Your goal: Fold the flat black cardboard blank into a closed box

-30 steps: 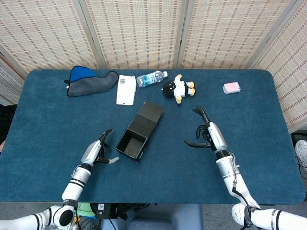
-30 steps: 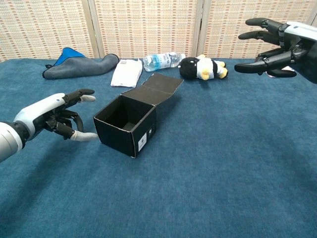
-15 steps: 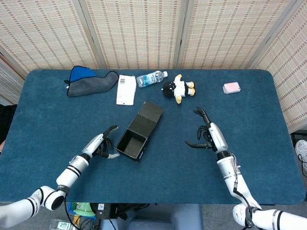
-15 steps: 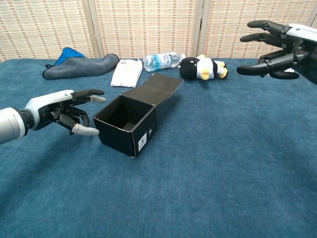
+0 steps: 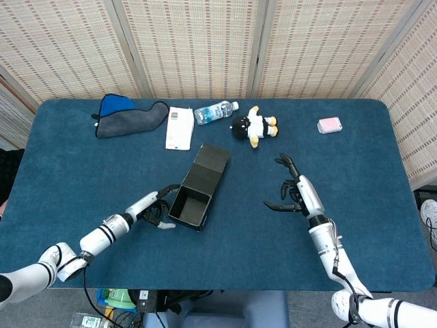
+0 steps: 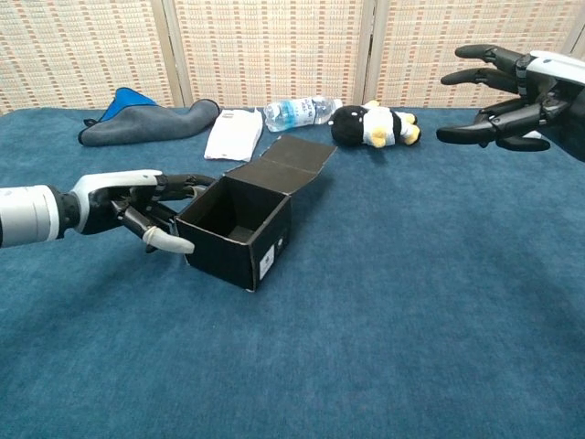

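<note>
The black cardboard box [image 5: 198, 186] stands upright on the blue table with its top open and its lid flap [image 5: 213, 158] tilted back on the far side. In the chest view the box [image 6: 239, 224] shows an empty inside. My left hand [image 5: 158, 205] is against the box's left wall, fingers spread, with fingertips at the rim and the thumb low on the outside; the chest view shows this hand [image 6: 146, 208] too. My right hand [image 5: 293, 191] hovers open well to the right of the box, fingers apart, holding nothing. It appears high at the right edge of the chest view [image 6: 512, 87].
Along the far side lie a grey and blue cloth [image 5: 126, 116], a white packet [image 5: 179, 128], a water bottle [image 5: 215, 111], a black and white plush toy [image 5: 254, 126] and a small pink object [image 5: 330, 125]. The blue table [image 5: 382, 225] spreads wide around both hands.
My left hand has reached rightward until it touches the box's left wall, and the box has shifted slightly right. The right hand has barely moved.
</note>
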`<state>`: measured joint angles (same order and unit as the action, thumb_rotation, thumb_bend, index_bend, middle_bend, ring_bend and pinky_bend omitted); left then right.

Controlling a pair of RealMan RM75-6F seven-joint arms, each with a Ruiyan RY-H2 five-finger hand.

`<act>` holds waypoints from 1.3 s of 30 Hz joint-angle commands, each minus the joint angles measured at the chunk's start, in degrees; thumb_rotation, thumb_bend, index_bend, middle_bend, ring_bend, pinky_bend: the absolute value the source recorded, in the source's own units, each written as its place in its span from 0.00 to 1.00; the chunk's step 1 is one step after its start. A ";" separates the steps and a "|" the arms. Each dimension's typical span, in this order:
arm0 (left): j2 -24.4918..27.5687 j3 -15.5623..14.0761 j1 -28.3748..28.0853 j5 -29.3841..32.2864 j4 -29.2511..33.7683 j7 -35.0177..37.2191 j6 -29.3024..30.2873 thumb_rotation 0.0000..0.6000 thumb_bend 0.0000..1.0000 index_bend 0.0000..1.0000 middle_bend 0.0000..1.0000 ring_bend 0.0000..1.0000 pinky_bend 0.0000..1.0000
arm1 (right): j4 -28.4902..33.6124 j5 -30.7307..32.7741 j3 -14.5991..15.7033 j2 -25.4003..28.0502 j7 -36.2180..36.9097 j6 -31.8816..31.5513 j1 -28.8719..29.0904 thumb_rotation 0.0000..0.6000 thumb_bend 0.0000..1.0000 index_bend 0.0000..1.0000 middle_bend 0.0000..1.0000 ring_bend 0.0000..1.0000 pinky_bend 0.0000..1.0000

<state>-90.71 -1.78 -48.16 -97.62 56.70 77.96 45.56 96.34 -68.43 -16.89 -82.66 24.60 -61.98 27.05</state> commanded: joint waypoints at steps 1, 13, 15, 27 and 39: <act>-0.33 -1.81 -1.03 -0.85 -0.67 2.08 1.37 1.00 0.13 0.00 0.00 0.50 0.69 | -0.11 -0.03 0.03 0.05 0.10 0.05 -0.04 1.00 0.02 0.00 0.11 0.69 1.00; -0.63 -1.59 0.53 4.09 1.77 -2.66 3.37 1.00 0.13 0.00 0.00 0.54 0.69 | -0.55 -0.38 0.11 0.13 0.98 0.33 -0.11 1.00 0.02 0.00 0.12 0.69 1.00; -0.98 -1.44 0.76 4.84 1.97 -3.68 3.33 1.00 0.13 0.00 0.00 0.50 0.69 | -0.53 -0.35 0.09 0.25 0.99 0.28 -0.18 1.00 0.02 0.00 0.12 0.69 1.00; -3.76 -1.35 1.41 6.15 0.32 -5.29 4.10 1.00 0.13 0.00 0.00 0.50 0.69 | -0.59 -0.04 0.14 0.35 1.19 0.43 -0.35 1.00 0.02 0.00 0.12 0.69 1.00; -8.55 -0.33 2.28 7.03 -4.45 -4.13 6.38 1.00 0.13 0.00 0.00 0.52 0.69 | -1.22 0.63 0.04 0.23 1.16 0.50 -0.54 1.00 0.02 0.00 0.13 0.69 1.00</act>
<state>-99.04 -2.14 -45.92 -90.54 52.47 73.61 51.77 95.12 -67.80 -16.85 -82.43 25.77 -61.48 26.51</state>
